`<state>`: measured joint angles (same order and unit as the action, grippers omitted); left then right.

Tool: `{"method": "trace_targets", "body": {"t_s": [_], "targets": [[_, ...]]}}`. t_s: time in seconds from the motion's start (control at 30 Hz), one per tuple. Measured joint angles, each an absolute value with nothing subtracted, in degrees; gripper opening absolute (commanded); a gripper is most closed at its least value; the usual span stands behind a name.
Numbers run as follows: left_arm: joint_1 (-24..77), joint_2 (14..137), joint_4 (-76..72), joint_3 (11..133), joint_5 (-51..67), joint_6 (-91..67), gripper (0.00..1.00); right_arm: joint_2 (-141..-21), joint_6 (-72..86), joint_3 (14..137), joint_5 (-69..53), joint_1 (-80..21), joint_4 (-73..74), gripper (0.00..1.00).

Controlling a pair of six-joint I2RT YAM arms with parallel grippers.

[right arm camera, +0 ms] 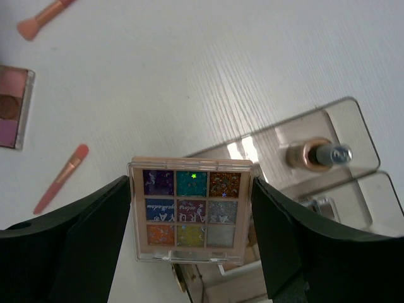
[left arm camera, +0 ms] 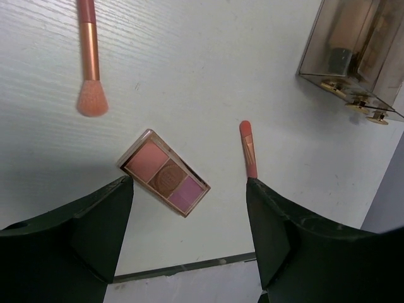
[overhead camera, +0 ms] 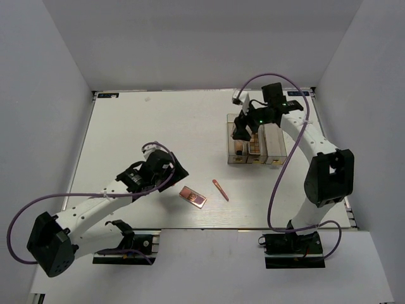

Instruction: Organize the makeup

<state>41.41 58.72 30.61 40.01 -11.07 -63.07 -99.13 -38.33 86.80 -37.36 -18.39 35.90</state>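
Bench (overhead camera: 145,126): white and plank-grained, lying under both of my claws.
Left claw (left arm camera: 189,183): spread wide with nothing between its fingers, hanging over the bench and touching nothing.
Pink-brown palette (left arm camera: 166,175): flat on the bench straight below my left claw, in the gap between the two fingers and turned askew to them; its three pans run pink, brown, mauve.
Short coral stick (left arm camera: 249,148): on the bench just ahead of one fingertip of my left claw, the one on the box side, apart from the pink-brown palette.
Long coral brush (left arm camera: 89,63): on the bench farther ahead of my left claw, past the other finger, its fluffy head pointing back toward me.
Right claw (right arm camera: 190,180): pinching the multicoloured palette by two opposite edges, one finger on each.
Multicoloured palette (right arm camera: 190,211): nine glittery pans facing up at my wrist, held off the bench between the fingers of my right claw.
Clear box (right arm camera: 341,126): directly beneath and just beyond my right claw, with gold knobs; whether the held palette touches it, I cannot tell.
Brown capped bottle (right arm camera: 312,154): inside a compartment of the clear box, ahead of my right claw and off to one side.
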Motion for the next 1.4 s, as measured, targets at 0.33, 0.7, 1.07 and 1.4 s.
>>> {"method": "trace_targets", "body": {"t_s": [0.33, 0.7, 1.07, 1.4], "targets": [[41.69, 67.57, 26.26, 41.06, -6.85, -63.0, 0.81, -98.39, -53.65, 80.29, -36.07, -11.79, 38.44, 0.29], [42.17, 70.13, 26.02, 41.52, -4.62, -65.45, 0.82, -111.79, -67.88, 90.06, -33.98, -8.32, 43.59, 0.36], [42.17, 75.81, 28.62, 45.95, -3.53, -67.55, 0.83, -112.88, -75.46, 92.18, -33.78, -7.53, 49.1, 0.89], [42.17, 83.26, 34.5, 51.79, -2.57, -68.45, 0.83, -112.38, -74.41, 92.18, -38.68, -6.24, 50.15, 0.85]]}}
